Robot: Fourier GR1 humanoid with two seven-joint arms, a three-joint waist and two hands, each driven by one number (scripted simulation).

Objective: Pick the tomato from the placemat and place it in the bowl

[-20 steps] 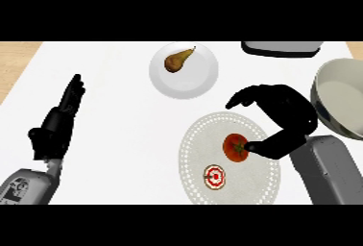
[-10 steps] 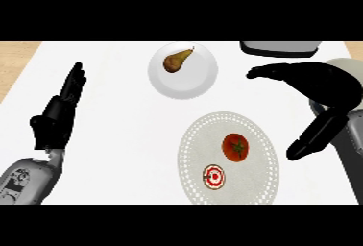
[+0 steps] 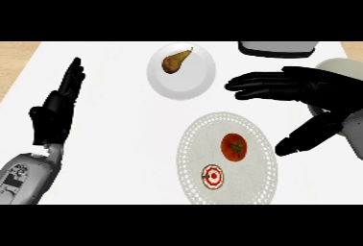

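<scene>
While the red tomato (image 3: 235,146) lies untouched on the round white placemat (image 3: 199,144), the robot's right hand (image 3: 312,89) hovers above and to the right of it, fingers (image 3: 248,82) released and spread, holding nothing. Beside the tomato on the mat sits a small red-and-white disc (image 3: 212,176). A pear (image 3: 175,61) rests on the white plate (image 3: 202,77) farther up the bench (image 3: 120,120). At the left edge, the left hand (image 3: 58,108) rests open, fingers up.

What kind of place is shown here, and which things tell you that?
Probably a kitchen counter set for food: a pear lies on a white plate, a tomato sits on a round placemat, and the white top has a wooden edge.
</scene>
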